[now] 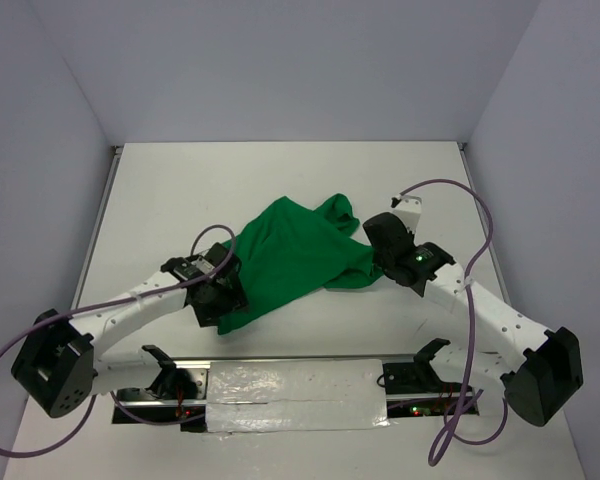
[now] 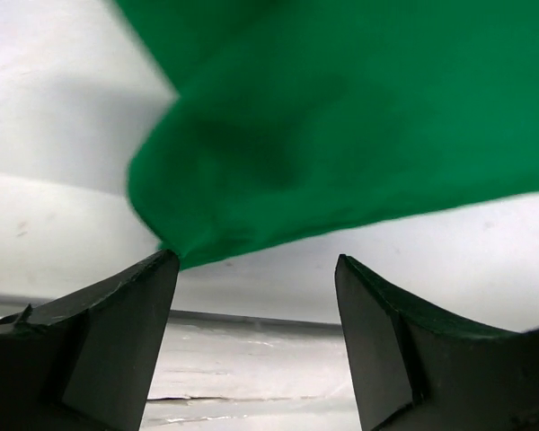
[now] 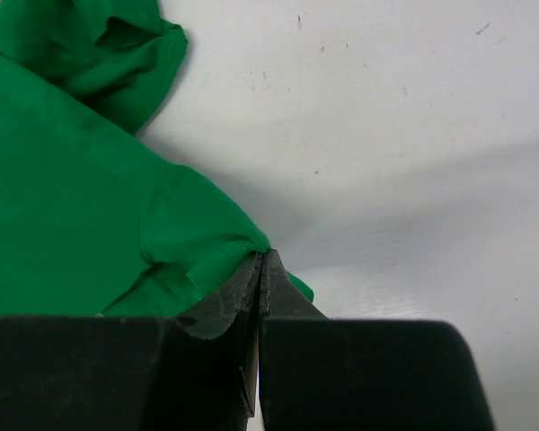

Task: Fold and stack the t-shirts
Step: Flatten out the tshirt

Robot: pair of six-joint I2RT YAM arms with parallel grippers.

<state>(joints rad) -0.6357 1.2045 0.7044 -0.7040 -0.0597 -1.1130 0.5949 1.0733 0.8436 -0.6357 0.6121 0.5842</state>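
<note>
A bright green t-shirt (image 1: 290,260) lies crumpled in the middle of the white table (image 1: 280,170). My left gripper (image 1: 225,290) is at its near left corner. In the left wrist view this gripper (image 2: 256,260) stands open with nothing between the fingers, and the cloth's edge (image 2: 341,117) lies just beyond, touching the left fingertip (image 2: 162,269). My right gripper (image 1: 375,235) is at the shirt's right edge. In the right wrist view it (image 3: 262,256) is shut, with a fold of the green fabric (image 3: 63,197) gathered at its tips.
A silvery taped strip (image 1: 290,390) runs along the near table edge between the arm bases. Purple cables (image 1: 460,190) loop beside each arm. Pale walls close the table on the left, back and right.
</note>
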